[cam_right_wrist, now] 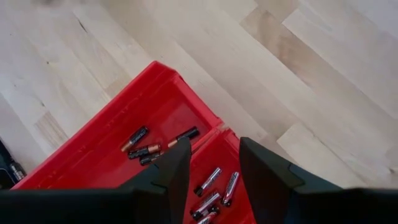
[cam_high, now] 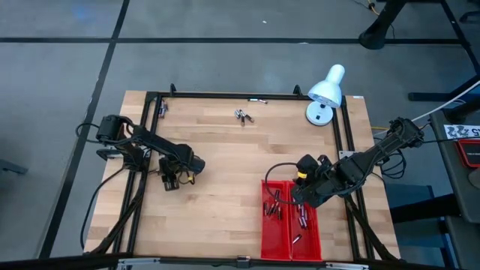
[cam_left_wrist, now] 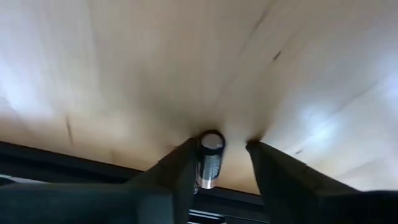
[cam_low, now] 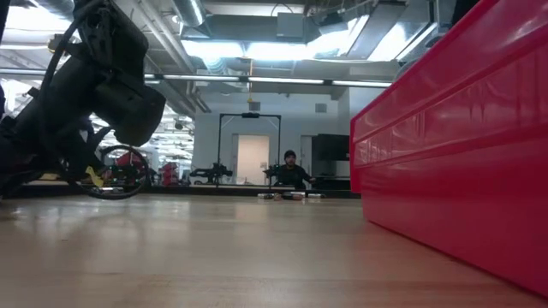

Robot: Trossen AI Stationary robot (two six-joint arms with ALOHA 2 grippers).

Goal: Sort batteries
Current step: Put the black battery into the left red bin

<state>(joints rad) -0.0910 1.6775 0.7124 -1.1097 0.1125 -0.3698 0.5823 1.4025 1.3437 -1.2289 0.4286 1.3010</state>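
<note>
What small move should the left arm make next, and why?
Probably finish closing on the battery: it stands between the left end effector's fingers against one finger, with a gap to the other, low over the table. The right end effector hangs empty over the red tray.

Open wooden table (cam_high: 225, 172) between the two arms gives free passage; obstacles: red tray (cam_high: 270, 240) at the near right, white lamp (cam_high: 325, 94) at the far right corner, black frame (cam_high: 247, 96) along the edges

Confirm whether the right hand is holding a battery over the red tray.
No. The right hand hovers above the red tray with nothing between its fingers.
</note>
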